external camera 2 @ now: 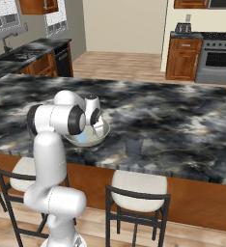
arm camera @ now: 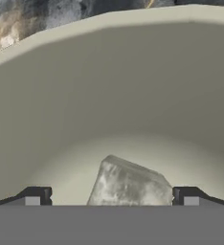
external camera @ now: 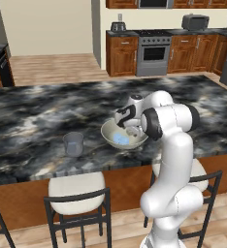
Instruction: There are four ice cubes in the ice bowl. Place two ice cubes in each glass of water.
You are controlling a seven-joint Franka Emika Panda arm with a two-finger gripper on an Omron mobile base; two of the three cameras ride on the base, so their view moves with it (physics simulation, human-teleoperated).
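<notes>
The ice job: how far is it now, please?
Done: nothing that shows; the glass on the counter looks free of ice, though it is small. In hand: the gripper is down inside the bowl, open fingertips either side of an ice cube, not closed on it. Pale blue ice lies in the bowl. Left: all the placing.

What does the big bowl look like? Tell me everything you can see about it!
The ice bowl is wide, round and pale beige-grey, with a smooth rim and a plain matte inside. It sits upright on the dark marbled counter, near its front edge, above the stools. Pale blue ice cubes lie at its bottom. The end effector reaches down inside it, one translucent ice cube between its open fingertips. A grey glass stands apart to one side.
</notes>
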